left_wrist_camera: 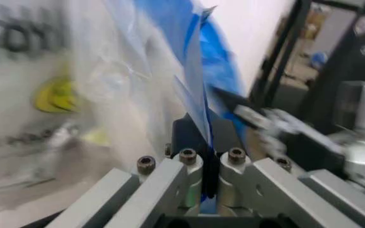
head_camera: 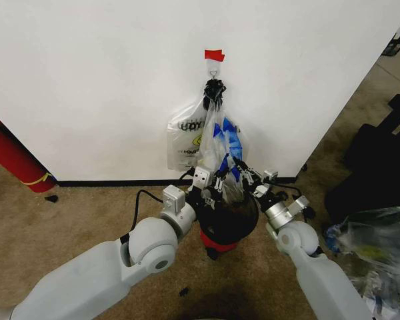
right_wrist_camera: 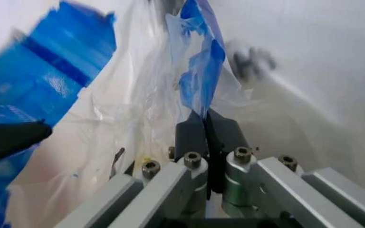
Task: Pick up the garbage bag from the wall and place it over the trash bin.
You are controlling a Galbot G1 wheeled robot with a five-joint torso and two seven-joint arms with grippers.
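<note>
bare carpeted room: white wall (head_camera: 87,80), brown carpet (head_camera: 53,227).

The right gripper (right_wrist_camera: 206,124) rises from six o'clock, its two black fingers (right_wrist_camera: 189,135) pressed together on a blue-patched fold of the garbage bag (right_wrist_camera: 198,71). The bag's clear, crinkled plastic spreads toward nine o'clock, and the white wall (right_wrist_camera: 322,52) lies toward two o'clock.
</note>
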